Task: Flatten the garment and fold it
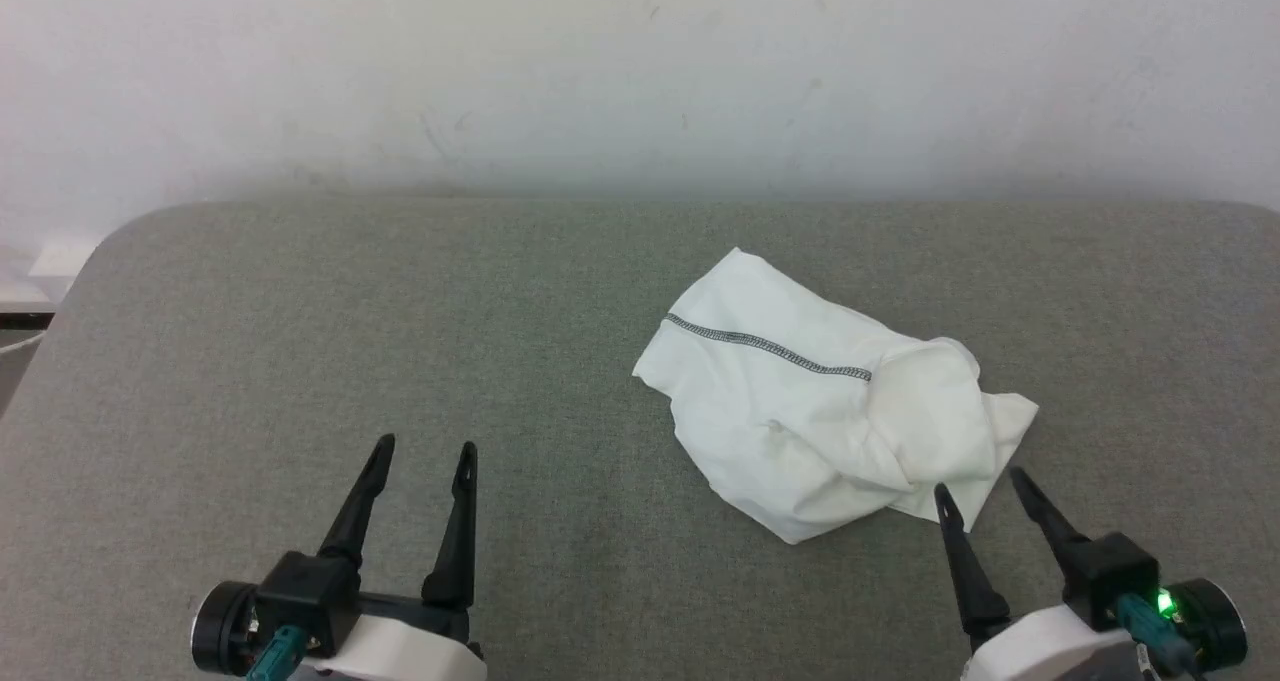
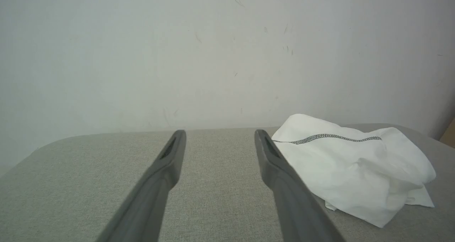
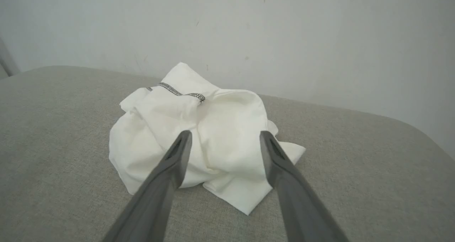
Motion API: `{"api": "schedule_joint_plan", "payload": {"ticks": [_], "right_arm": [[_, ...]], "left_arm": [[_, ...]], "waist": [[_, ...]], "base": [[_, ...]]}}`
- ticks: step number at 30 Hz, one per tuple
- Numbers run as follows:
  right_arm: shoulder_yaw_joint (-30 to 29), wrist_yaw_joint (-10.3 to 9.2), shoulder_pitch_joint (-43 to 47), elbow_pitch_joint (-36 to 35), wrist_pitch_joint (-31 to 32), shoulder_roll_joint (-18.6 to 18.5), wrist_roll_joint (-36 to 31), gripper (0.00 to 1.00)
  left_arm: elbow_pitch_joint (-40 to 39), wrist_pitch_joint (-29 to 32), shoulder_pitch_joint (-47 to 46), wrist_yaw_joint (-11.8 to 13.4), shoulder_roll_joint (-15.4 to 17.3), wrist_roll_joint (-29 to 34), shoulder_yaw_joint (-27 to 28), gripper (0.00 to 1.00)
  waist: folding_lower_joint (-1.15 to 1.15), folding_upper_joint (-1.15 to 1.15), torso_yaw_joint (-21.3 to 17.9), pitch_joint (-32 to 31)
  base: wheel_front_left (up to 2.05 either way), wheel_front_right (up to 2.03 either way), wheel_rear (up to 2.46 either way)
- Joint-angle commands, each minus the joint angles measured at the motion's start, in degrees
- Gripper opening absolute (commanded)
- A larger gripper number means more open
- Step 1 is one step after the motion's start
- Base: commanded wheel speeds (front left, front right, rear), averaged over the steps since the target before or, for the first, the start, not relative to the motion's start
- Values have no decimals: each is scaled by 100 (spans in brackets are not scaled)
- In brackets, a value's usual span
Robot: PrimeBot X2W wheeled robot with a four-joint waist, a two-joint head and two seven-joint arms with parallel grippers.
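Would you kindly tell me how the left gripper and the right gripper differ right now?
The left gripper hangs over bare table, well apart from the garment; the right gripper has its fingertips at the garment's near edge. A green light glows by the right gripper's wrist; none is seen lit by the left gripper's. Both are open and empty.

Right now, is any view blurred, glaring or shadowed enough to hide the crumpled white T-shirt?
No. Head view: soft even light, white fabric T-shirt sharp, zigzag seam legible. Left wrist view: dark fingers blur near the lens. Right wrist view: shirt bright, folds readable.
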Motion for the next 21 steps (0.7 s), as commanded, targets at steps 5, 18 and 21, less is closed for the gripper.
{"api": "schedule_joint_plan", "payload": {"ticks": [5,18,21], "right_arm": [[-340,-12,-216,19,1485,12,7,100],[-628,-12,-1231,662,4406,-440,817,100],[-658,-12,-1347,901,4336,-432,704,100]], "left_arm": [[69,-27,-64,-213,-238,168,144,100],[298,-27,-406,-588,-605,444,322,100],[336,-27,-444,-635,-654,485,365,100]], "waist": [[0,0,70,184],[0,0,574,761],[0,0,622,819]], "base": [[0,0,0],[0,0,0],[0,0,0]]}}
